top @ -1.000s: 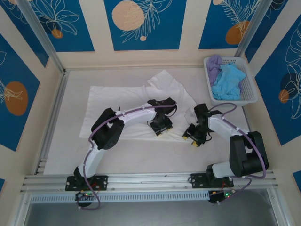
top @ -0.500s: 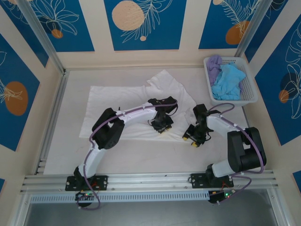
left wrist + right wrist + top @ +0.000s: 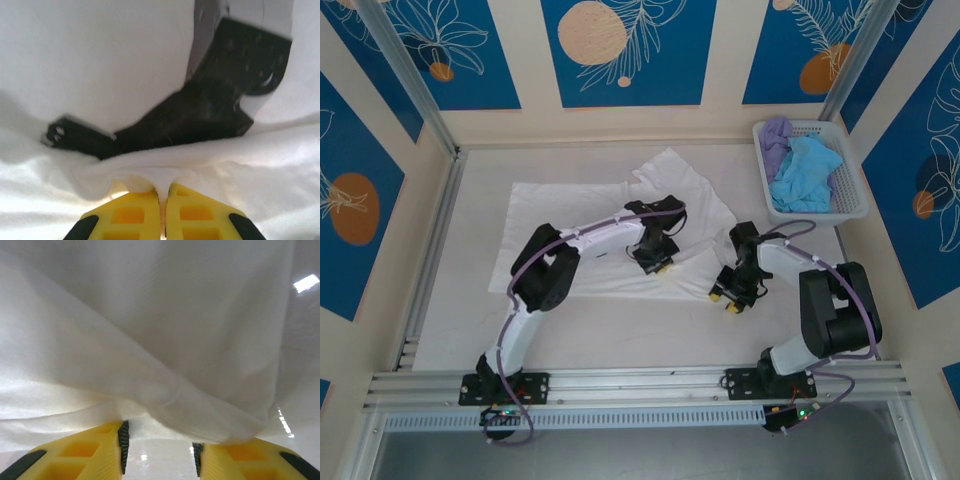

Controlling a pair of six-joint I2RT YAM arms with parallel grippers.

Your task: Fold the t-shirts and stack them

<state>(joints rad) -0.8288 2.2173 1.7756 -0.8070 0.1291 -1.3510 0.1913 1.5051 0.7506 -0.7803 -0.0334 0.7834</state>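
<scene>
Robot test cell in a lab.
Two arms point(image 3: 595, 238) are bolted to an aluminium rail point(image 3: 640, 383) at the near edge of a white table point(image 3: 620, 335), boxed in by metal posts point(image 3: 408, 78) and walls of blue printed panels point(image 3: 670, 60).

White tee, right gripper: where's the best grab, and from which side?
Probably the near hem of the white t-shirt, at its right corner. Come in low from the near side: a loose fold of that edge lies just ahead of the right gripper, whose jaws stand open.
</scene>
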